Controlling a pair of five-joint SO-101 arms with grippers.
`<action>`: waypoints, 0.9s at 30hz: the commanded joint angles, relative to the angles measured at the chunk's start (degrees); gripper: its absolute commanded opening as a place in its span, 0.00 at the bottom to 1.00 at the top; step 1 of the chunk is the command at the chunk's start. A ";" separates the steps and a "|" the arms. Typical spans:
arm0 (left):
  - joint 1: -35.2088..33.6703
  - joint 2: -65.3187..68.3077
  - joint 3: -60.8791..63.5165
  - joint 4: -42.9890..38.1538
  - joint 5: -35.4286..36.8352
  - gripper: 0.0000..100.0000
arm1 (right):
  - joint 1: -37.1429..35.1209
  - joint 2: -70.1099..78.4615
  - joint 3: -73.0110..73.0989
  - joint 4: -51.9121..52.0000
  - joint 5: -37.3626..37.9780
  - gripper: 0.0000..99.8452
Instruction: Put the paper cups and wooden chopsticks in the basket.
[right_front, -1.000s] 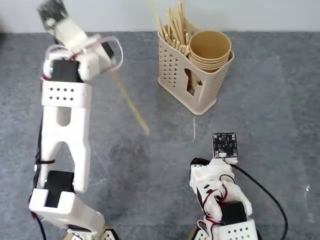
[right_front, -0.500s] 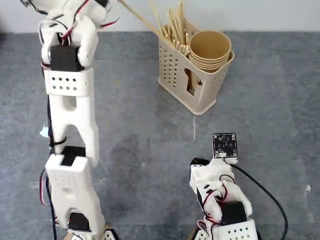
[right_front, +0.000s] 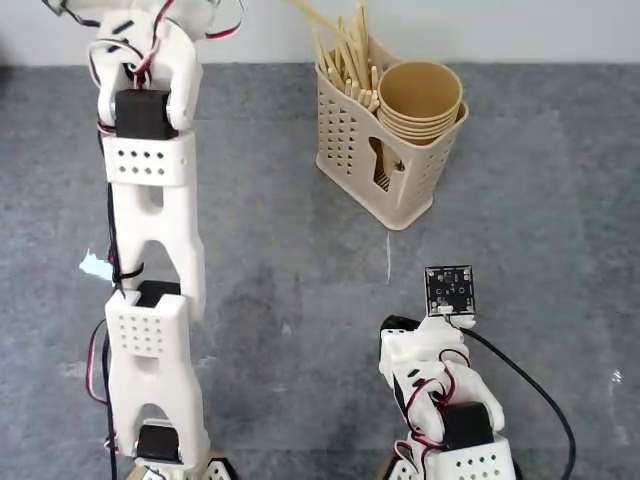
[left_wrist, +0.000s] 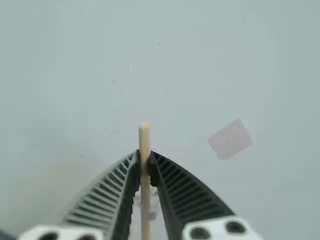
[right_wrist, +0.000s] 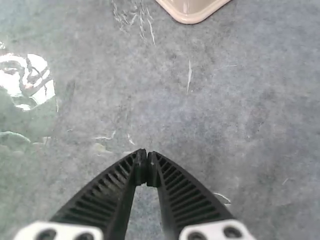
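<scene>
The task is judged to be close to its end. A stack of paper cups (right_front: 420, 95) is seated in one compartment of the basket (right_front: 370, 170), and a bundle of chopsticks (right_front: 348, 60) is stood upright in the compartment beside it.

One chopstick (left_wrist: 144, 150) is held outside the basket. It is clamped between the jaws of the left gripper (left_wrist: 144, 156), with a short tip showing past the fingertips against a pale wall. From above, the left arm (right_front: 150, 200) is seen stretched to the far edge of the table (right_front: 300, 300). A thin stick, taken to be the held one, slants down toward the top of the bundle. Whether its lower end touches the bundle cannot be told.

The right gripper (right_wrist: 146, 156) is pressed together on nothing, low over the table and well apart from the basket's foot. The right arm (right_front: 440, 400) is folded at the near edge.

What is left, by this judgement, is for the held chopstick to be lowered among the others and released.
</scene>
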 joint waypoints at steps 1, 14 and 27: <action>2.46 0.09 -2.68 -1.85 -8.18 0.01 | -0.13 -0.48 -0.18 -1.19 0.09 0.02; 7.82 2.90 -2.86 -2.81 -24.18 0.02 | -0.13 -0.48 -0.18 -1.19 0.09 0.02; 7.82 2.81 -6.37 7.82 -22.68 0.23 | -0.13 -0.48 -0.18 -1.19 0.09 0.02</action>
